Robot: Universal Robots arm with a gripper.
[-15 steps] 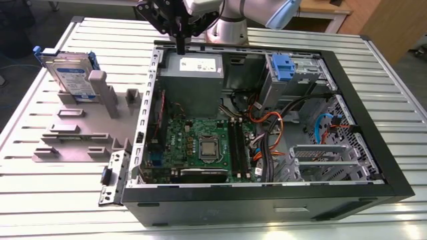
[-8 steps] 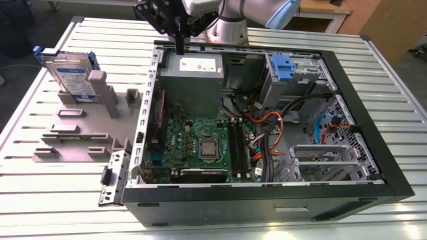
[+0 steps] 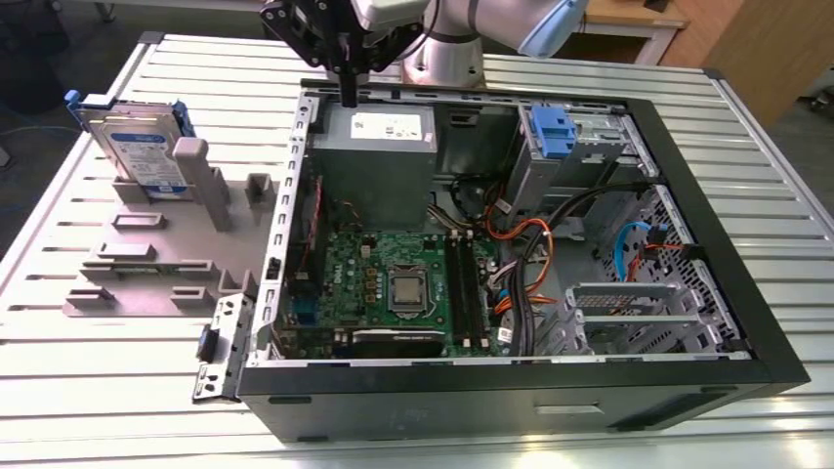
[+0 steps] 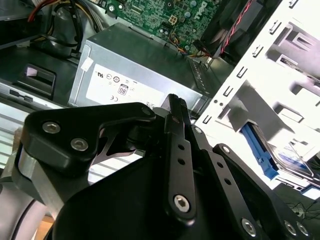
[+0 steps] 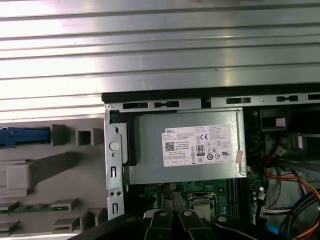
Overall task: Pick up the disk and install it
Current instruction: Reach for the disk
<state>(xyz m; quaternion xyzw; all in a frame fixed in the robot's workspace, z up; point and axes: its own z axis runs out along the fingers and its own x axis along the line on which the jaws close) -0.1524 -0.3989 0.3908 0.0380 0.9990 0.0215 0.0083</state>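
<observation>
One disk (image 3: 137, 147) — well apart from gripper (image 3: 350, 94), exterior view's left.

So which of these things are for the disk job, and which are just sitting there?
For the job: disk standing in the grey rack; pincer; open computer case, probably.
Just sitting there: grey metal box; green circuit board; orange cables.

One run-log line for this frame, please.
phase: pre-pick | gripper: shut, empty, over power supply in open case | disk: upright in grey fixture, exterior view's left, untouched | install: not done
</observation>
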